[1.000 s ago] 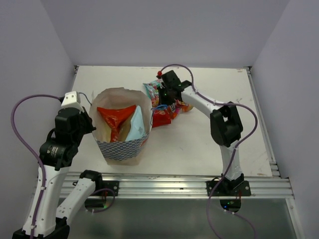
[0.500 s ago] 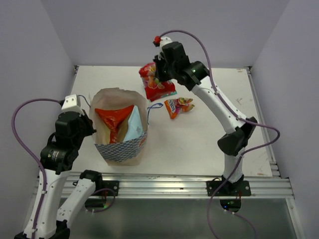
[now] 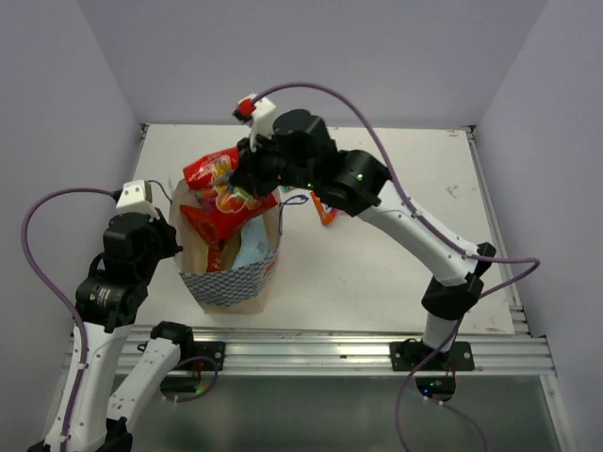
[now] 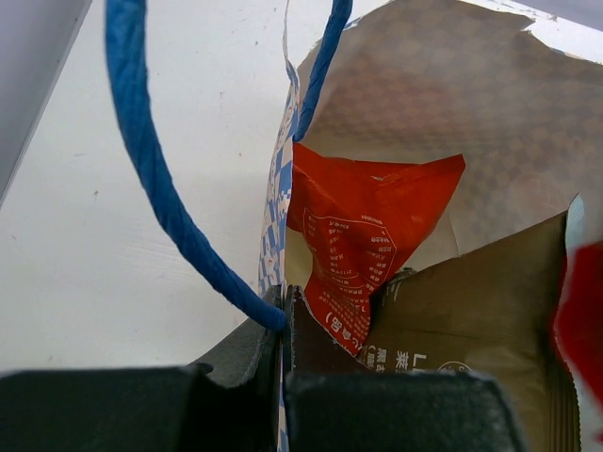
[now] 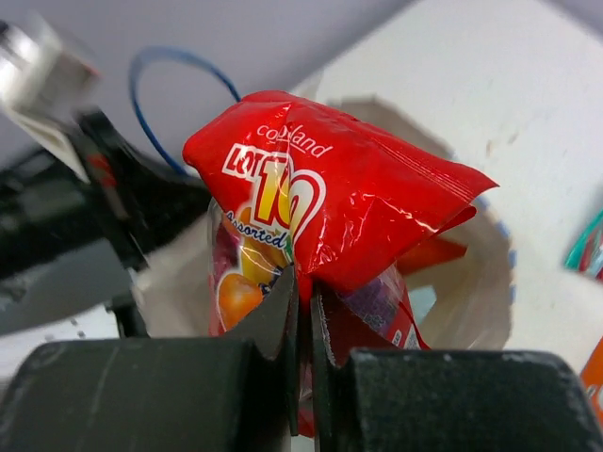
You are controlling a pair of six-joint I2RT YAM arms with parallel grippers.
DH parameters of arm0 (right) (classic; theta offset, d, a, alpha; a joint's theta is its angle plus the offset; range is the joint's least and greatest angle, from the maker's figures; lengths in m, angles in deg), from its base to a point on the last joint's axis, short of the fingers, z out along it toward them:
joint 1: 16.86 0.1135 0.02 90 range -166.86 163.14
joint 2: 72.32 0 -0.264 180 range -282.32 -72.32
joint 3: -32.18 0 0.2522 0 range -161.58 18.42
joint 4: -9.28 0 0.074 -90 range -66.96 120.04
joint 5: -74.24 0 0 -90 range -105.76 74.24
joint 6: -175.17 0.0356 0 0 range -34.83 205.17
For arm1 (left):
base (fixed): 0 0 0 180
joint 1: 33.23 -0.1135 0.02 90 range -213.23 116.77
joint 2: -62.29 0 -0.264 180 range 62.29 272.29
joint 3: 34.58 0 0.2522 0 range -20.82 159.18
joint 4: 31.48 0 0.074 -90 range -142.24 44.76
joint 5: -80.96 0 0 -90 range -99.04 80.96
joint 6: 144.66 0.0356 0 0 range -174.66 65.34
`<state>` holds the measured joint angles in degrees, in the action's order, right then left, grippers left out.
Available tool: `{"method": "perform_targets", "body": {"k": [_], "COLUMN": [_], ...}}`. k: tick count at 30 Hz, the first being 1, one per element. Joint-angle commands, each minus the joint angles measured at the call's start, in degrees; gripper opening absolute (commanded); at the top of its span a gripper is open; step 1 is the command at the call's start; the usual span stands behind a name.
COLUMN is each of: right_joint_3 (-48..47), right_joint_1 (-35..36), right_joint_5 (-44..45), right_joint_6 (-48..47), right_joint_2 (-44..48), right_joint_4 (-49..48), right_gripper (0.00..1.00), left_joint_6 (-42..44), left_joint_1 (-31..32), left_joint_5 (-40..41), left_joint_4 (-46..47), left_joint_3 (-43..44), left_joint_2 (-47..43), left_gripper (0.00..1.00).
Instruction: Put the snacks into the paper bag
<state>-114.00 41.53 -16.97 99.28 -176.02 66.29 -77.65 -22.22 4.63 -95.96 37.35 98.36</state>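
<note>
**Candy bag held over the open paper bag**
Top view: the right gripper (image 3: 249,182), pinching the red fruit-candy bag (image 3: 223,191), holds it above the mouth of the paper bag (image 3: 229,282), which contains the red chip bag (image 3: 202,233) and the light-blue chip bag (image 3: 252,251); a small red-yellow packet (image 3: 327,211) lies on the table (image 3: 377,273). Left wrist: the left gripper (image 4: 285,311) is clamped on the bag's wall beside the blue cord handle (image 4: 151,179). Right wrist: the jaws nip the candy bag's middle
</note>
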Motion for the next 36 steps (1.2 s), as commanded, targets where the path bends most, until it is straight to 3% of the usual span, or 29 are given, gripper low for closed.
{"method": "perform_targets", "body": {"k": [1, 6, 13, 14, 15, 16, 18, 20, 23, 25, 28, 36], "right_joint_3": [7.1, 14.6, 7.6, 7.1, 6.3, 5.9, 3.7, 1.6, -0.5, 1.5, 7.9, 18.5], "right_joint_1": [3.1, 5.5, 8.4, 8.7, 8.9, 9.1, 9.1, 8.4, -0.1, -10.2, -19.4, -30.3], "right_joint_5": [-2.7, -4.4, -7.5, -7.3, -6.9, -6.1, 0.7, 11.3, 14.3, 11.9, 12.1, 11.8], "right_joint_6": [1.4, 1.6, 0.7, 0.6, 0.4, 0.0, -2.8, -8.0, -7.4, -5.4, -5.4, -3.7], "right_joint_2": [-1.0, -3.6, -8.8, -9.1, -9.2, -8.5, -7.0, -4.2, -1.0, 0.2, 0.6, -11.3], "right_joint_4": [-1.8, -4.8, -1.3, -0.1, 0.5, 1.0, 3.3, 5.1, 5.2, 4.4, 0.5, -4.4], "right_gripper": [0.00, 0.00, 0.02, 0.12, 0.44, 0.64, 0.90, 0.98, 0.99, 0.99, 0.99, 0.97], "left_joint_6": [0.0, -0.5, -0.9, -1.0, -1.0, -1.0, -1.0, -0.7, -0.5, -0.5, -0.3, 0.0], "left_joint_1": [0.1, 0.1, 0.1, 0.1, 0.1, 0.1, 0.1, 0.1, 0.1, 0.1, 0.1, 0.1], "left_joint_5": [-0.9, -0.8, -0.4, -0.5, -0.6, -0.7, -0.7, -0.8, -0.8, -1.0, -1.0, -0.2], "left_joint_4": [0.0, -0.1, -0.3, -0.3, -0.1, 0.2, 0.2, 0.2, 0.4, 0.8, 1.1, 0.9], "left_joint_3": [-1.0, -1.5, -2.0, -2.2, -2.2, -2.3, -2.2, -2.2, -2.4, -2.6, -2.5, -1.2], "left_joint_2": [-0.9, -1.6, -2.3, -2.3, -2.2, -2.1, -1.7, -1.5, -1.3, -1.3, -1.0, -0.2], "left_gripper": [0.00, 0.00, 0.00, 0.00, 0.00, 0.00, 0.00, 0.00, 0.00, 0.00, 0.00, 0.00]}}
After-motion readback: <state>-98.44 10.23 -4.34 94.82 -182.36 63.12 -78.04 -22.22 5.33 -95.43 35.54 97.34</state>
